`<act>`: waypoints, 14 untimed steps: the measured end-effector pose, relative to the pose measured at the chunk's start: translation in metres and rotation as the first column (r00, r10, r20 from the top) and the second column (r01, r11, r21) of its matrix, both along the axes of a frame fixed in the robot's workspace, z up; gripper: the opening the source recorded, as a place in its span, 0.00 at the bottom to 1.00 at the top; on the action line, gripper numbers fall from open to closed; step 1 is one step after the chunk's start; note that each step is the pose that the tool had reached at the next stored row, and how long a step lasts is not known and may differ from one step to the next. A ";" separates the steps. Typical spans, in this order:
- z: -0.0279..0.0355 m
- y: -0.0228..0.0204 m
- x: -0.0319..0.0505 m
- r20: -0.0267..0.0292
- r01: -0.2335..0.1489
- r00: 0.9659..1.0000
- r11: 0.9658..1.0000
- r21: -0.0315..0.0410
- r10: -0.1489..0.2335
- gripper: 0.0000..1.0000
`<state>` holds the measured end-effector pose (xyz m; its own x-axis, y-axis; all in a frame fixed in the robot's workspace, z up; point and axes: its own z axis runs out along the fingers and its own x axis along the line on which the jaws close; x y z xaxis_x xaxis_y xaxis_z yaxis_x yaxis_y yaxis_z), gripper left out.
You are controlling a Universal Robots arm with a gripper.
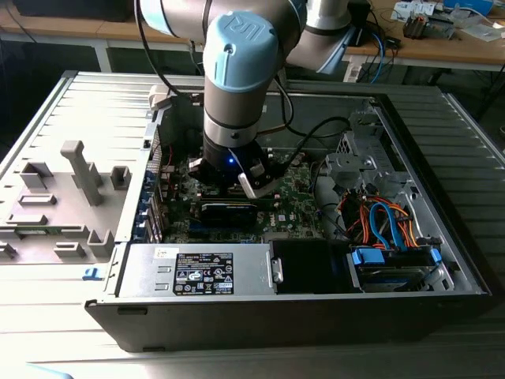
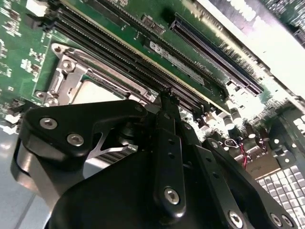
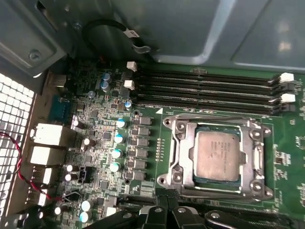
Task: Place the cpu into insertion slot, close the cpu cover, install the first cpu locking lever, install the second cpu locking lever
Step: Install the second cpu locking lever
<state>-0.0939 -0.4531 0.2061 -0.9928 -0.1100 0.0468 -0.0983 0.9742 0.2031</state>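
Your cpu (image 3: 218, 155) already sat in the insertion slot (image 3: 183, 160) with the cpu cover (image 3: 257, 160) down around it; the gripper (image 3: 164, 210) hovered just beside, fingers closed, empty.

Hardly any print can be read. The white-and-black label (image 1: 203, 272) on the power supply case (image 1: 197, 269), nearer the camera than the claw, carries lettering too small to make out.

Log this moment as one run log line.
cpu: seated in insertion slot | cpu cover: closed | gripper: beside socket, holding nothing
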 end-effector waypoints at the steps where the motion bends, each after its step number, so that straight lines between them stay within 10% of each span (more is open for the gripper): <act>1: -0.0024 0.0009 -0.0032 0.000 -0.001 1.000 1.000 0.002 0.001 0.11; 14: -0.0042 0.0103 -0.0035 0.000 -0.065 0.998 0.998 0.007 0.065 0.11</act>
<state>-0.0974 -0.4427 0.2019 -0.9835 -0.1749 0.0457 -0.1617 0.9643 0.2096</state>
